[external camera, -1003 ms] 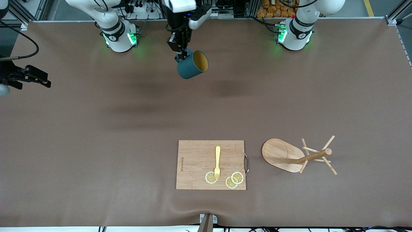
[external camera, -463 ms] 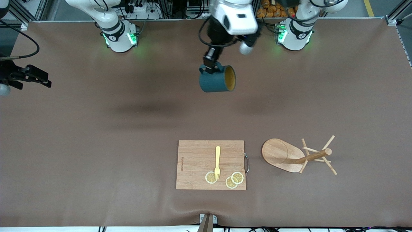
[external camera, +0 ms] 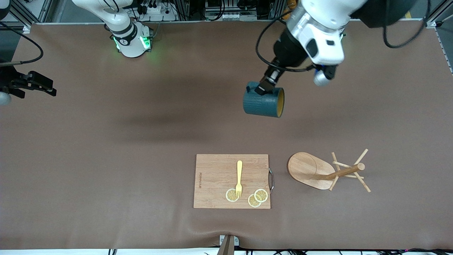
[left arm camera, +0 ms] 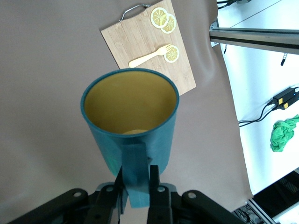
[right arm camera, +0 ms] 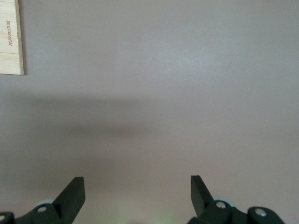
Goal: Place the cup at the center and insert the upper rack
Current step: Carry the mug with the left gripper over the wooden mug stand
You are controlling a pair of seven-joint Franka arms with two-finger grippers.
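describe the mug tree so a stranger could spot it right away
Find the wooden cutting board low on the brown table. Beside it, toward the left arm's end, the upper rack lies tipped over: oval base, round pole, thin pegs.

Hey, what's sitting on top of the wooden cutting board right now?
On the cutting board lie a yellow fork and three lemon slices. The fork's tines rest over one slice, hiding part of it. Whatever is under the board cannot be seen.
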